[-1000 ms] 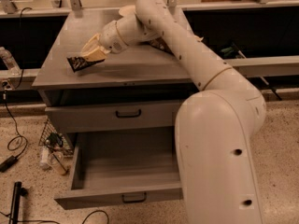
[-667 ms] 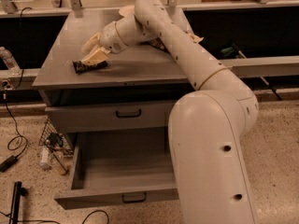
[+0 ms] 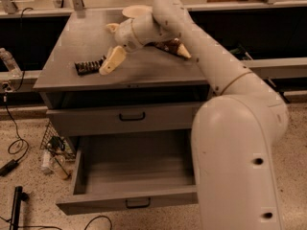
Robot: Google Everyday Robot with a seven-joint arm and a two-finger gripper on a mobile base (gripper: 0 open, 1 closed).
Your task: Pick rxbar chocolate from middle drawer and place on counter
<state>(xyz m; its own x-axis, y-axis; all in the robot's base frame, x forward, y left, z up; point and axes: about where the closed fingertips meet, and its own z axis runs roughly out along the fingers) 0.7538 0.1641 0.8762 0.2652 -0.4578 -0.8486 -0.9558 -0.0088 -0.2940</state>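
Released the rxbar chocolate [image 3: 88, 67] flat onto the counter [image 3: 148, 73], gripper [image 3: 107, 49] spread wide and empty beside it; placement judged essentially done.

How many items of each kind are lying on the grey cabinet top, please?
Dark flat wrapped bar: 1
Brown-and-cream crinkled snack bag: 1
Pale round dish: 1
Total: 3
The open claw hangs over the grey counter top, beside the bar.

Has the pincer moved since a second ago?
Yes. The pincer has opened and drawn back to the right, away from the left edge of the counter, leaving the rxbar chocolate lying there beside its lower finger.
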